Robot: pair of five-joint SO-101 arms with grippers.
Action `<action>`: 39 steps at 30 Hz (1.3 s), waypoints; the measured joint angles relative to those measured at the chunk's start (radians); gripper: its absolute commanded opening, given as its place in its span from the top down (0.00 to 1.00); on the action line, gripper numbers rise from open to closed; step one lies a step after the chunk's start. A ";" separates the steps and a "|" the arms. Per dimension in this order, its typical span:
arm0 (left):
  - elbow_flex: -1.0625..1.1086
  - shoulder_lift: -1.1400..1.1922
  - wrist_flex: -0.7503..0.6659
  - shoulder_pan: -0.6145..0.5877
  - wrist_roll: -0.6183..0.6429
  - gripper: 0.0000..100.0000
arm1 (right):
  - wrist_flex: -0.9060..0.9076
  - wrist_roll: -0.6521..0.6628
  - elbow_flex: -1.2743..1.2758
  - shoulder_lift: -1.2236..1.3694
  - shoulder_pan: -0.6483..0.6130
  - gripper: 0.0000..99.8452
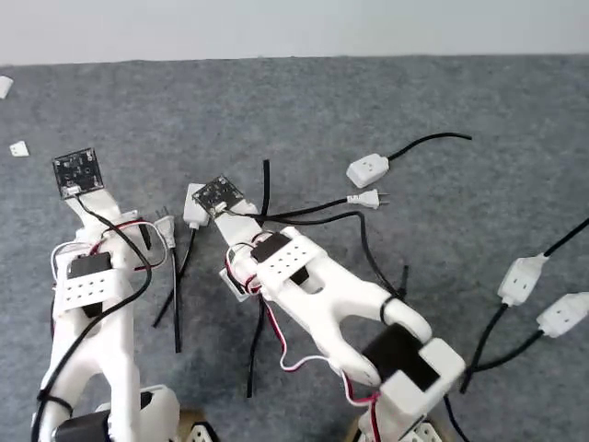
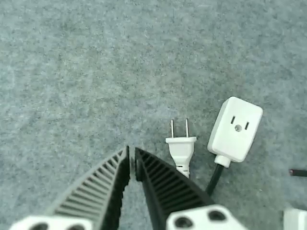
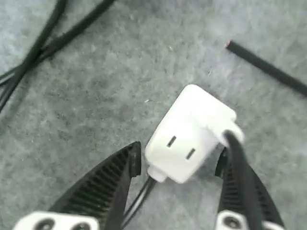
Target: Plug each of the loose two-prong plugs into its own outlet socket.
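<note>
Closest in the high view is the right arm, its white links running from the near edge toward the middle of the grey worktop. The left arm stands beside it on the left.

The right end effector is spread wide, with one finger on each side of a white outlet socket whose two slots face the wrist camera. I cannot tell whether the fingers touch it.

The left end effector is pressed together, only a sliver showing between its tips, and pinches nothing. Just right of its tips lies a white two-prong plug with its prongs pointing far. The outlet socket sits just right of that plug, unjoined. In the high view the two lie side by side, left of centre.

Farther right, a second plug lies with its prongs pointing right. A second socket sits just beyond it, apart from it. Near the right edge a third socket and a fourth socket lie close together, each on a black cord. Loose black cords trail between the two arms.
</note>
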 measured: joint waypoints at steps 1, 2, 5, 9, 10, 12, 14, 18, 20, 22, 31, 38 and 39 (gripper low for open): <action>0.000 0.000 0.000 -0.005 0.000 0.98 | 0.000 -0.002 -0.011 0.018 0.000 0.74; 0.000 0.000 -0.002 -0.008 0.000 0.98 | 0.000 -0.005 -0.026 0.040 -0.002 0.74; 0.000 0.000 -0.002 -0.006 0.000 0.98 | 0.029 -0.009 -0.092 0.087 0.005 0.80; 0.000 0.000 -0.002 -0.009 0.000 0.98 | 0.087 -0.009 -0.157 0.124 0.028 1.00; 0.000 0.000 -0.002 -0.009 0.000 0.98 | 0.097 -0.009 -0.163 0.124 0.038 0.98; 0.000 0.000 -0.002 -0.009 0.000 0.98 | 0.112 -0.009 -0.164 0.124 0.061 0.99; 0.000 0.000 -0.002 -0.009 0.000 0.98 | 0.144 -0.009 -0.164 0.112 0.089 0.99; 0.000 0.000 -0.002 -0.009 0.000 0.98 | 0.269 -0.009 -0.164 0.006 0.158 0.99; 0.000 0.000 -0.002 -0.009 0.000 0.98 | 0.351 -0.009 -0.164 -0.075 0.196 0.99; 0.000 0.000 -0.002 -0.009 0.000 0.98 | 0.417 -0.009 -0.157 -0.169 0.242 0.99; 0.000 0.000 -0.028 -0.009 0.000 0.98 | 0.470 0.068 0.081 -0.557 0.565 0.99; 0.000 0.000 -0.028 -0.009 0.000 0.98 | 0.400 0.130 0.175 -0.597 0.967 0.99; 0.000 0.000 -0.028 -0.008 0.000 0.98 | 0.371 0.133 0.178 -0.575 1.020 0.98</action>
